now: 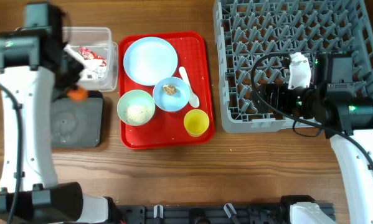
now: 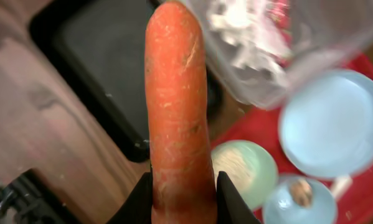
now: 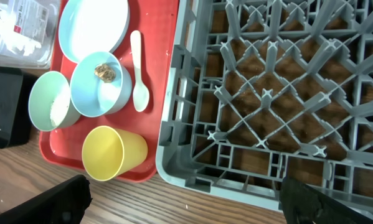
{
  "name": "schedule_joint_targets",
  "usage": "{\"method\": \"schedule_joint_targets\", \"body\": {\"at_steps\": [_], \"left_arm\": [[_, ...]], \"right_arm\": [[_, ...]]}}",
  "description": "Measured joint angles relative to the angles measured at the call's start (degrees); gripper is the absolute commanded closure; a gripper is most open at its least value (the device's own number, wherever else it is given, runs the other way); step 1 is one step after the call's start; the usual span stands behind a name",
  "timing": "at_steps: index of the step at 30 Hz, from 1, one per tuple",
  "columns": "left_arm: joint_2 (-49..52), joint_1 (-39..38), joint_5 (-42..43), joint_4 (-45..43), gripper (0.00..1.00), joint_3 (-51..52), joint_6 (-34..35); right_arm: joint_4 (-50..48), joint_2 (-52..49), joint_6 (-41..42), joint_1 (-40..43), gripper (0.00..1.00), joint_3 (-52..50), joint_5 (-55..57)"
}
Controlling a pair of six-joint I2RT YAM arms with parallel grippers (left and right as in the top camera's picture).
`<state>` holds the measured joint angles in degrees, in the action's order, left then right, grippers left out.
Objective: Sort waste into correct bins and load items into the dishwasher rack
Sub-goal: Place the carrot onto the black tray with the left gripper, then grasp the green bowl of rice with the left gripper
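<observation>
The left gripper (image 2: 182,199) clamps the carrot (image 2: 177,106) at frame centre; the black tray (image 2: 93,68) lies upper left behind it. The right gripper (image 3: 186,202) gapes wide, empty, above the rack's (image 3: 267,93) lower edge.

Robotics lab bench, wooden table (image 1: 167,180), robot arms (image 1: 21,124), dishwasher rack (image 1: 248,126)

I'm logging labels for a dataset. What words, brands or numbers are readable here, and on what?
Nothing here reads legibly.
Red-and-white wrapper in the clear tub: printed lines, too small and blurred to read.
Carrot, red tray, rack: no print visible.
</observation>
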<state>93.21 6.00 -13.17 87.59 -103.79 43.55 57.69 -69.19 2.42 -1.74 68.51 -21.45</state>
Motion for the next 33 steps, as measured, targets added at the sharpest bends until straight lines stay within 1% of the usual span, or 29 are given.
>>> {"method": "schedule_joint_targets", "body": {"at_steps": [3,4,5,6,7,10,11,13,14,15,17,18,19,20,21,22,23,24,26,27,28,31,33], "left_arm": [[0.2,8.1,0.7,-5.4,0.94,8.0,0.0],[0.4,9.6,1.1,-6.6,0.94,9.9,0.0],[0.4,12.3,2.8,-11.4,0.95,14.4,0.0],[0.4,12.9,3.1,-12.2,0.94,15.3,0.0],[0.9,16.4,5.6,-17.1,0.94,21.1,0.0],[1.0,20.8,9.7,-28.6,0.90,31.0,0.5],[1.0,21.3,10.4,-31.3,0.87,33.4,1.2],[1.0,21.6,11.6,-40.1,0.72,39.6,3.0],[1.0,21.5,11.8,-42.4,0.68,41.5,3.6],[1.0,21.5,12.1,-45.1,0.61,43.9,4.2],[1.1,21.5,11.7,-47.8,0.58,46.5,5.0],[1.1,21.5,11.5,-49.0,0.56,47.3,5.4],[1.1,21.5,11.5,-49.5,0.44,47.7,5.5],[1.1,21.5,11.5,-50.0,0.22,47.8,5.7],[1.1,21.5,11.5,-50.2,0.13,47.8,5.6],[1.1,21.5,11.5,-50.4,0.08,47.8,5.8],[1.1,21.5,11.6,-50.4,0.05,47.8,5.9],[1.1,21.5,11.6,-50.4,0.05,47.8,5.9],[1.1,21.5,12.3,-50.4,0.07,47.8,5.7],[1.0,21.5,13.6,-50.3,0.09,47.8,4.5],[1.0,21.5,14.5,-50.0,0.09,47.7,3.8],[-0.8,20.5,18.9,-46.2,0.09,45.6,-1.6],[-3.3,17.7,20.7,-43.8,0.08,43.7,-5.3]], "right_arm": [[-0.1,0.0,0.0,0.0,0.00,0.0,0.0],[0.0,0.0,0.0,0.0,0.00,0.0,0.0],[-0.1,0.0,0.0,0.0,0.00,0.0,0.0],[-0.1,0.0,-0.2,0.0,0.00,0.0,0.0],[-0.1,0.0,-0.2,0.0,0.01,0.0,0.0],[-0.2,0.0,-0.2,0.0,0.00,0.0,0.0],[-0.2,0.0,-0.2,0.0,0.00,0.0,0.0],[-0.2,0.0,-0.2,0.0,0.00,0.0,0.0],[-0.1,0.0,-0.2,0.0,0.00,0.0,0.0],[0.1,0.0,-0.2,0.0,0.00,0.0,0.0],[0.2,0.0,-0.2,0.0,0.00,0.0,0.0],[0.2,0.0,-0.2,0.0,0.00,0.0,0.0],[0.2,0.0,-0.2,0.0,0.00,0.0,0.0],[0.2,0.0,-0.2,0.0,0.00,0.0,0.0],[0.2,0.0,-0.2,0.0,0.00,0.0,0.0],[0.2,0.0,-0.2,0.0,0.00,0.0,0.0],[0.2,0.0,-0.2,0.0,0.00,0.0,0.0],[0.2,0.0,-0.2,0.0,0.00,0.0,0.0],[0.2,0.0,-0.2,0.0,0.00,0.0,0.0],[0.2,0.0,-0.2,0.0,0.00,0.0,0.0],[0.2,0.0,-0.2,0.0,0.00,0.0,0.0],[0.1,0.0,-0.2,0.0,0.00,0.0,0.0],[0.1,0.0,-0.2,0.0,0.00,0.0,0.0]]}}
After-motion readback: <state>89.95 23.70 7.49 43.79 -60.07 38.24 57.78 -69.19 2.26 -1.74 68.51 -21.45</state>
